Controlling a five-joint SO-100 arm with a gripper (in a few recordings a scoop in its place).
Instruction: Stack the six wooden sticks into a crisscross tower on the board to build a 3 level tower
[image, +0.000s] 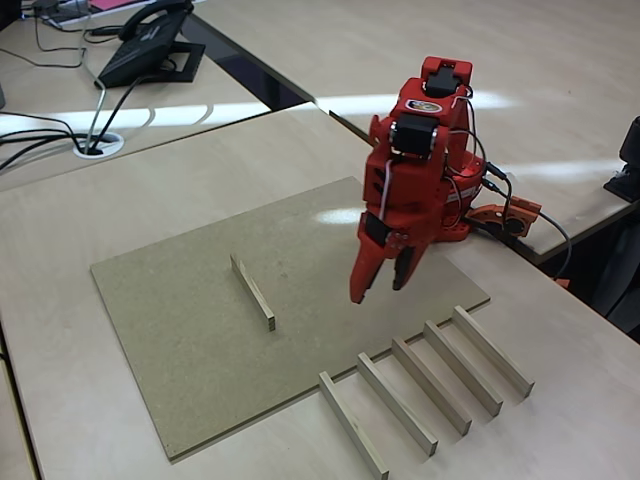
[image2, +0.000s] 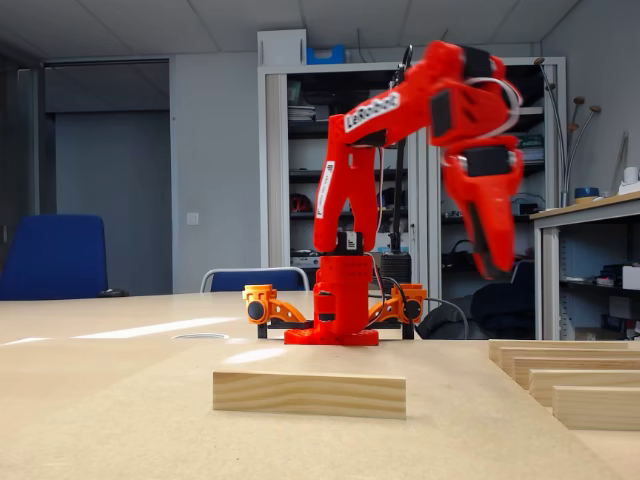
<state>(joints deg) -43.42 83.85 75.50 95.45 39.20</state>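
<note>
Tan board (image: 200, 330) bearing one stick (image: 253, 292), five sticks (image: 428, 385) alongside, tool (image: 380, 285) above

White "LeRobot" label, on the red arm (image2: 372, 112)

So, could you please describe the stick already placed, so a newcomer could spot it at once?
Find the brownish board on the pale desk. One wooden stick lies alone near its middle. The other five sticks lie in a row off the board's edge, on the desk.
</note>
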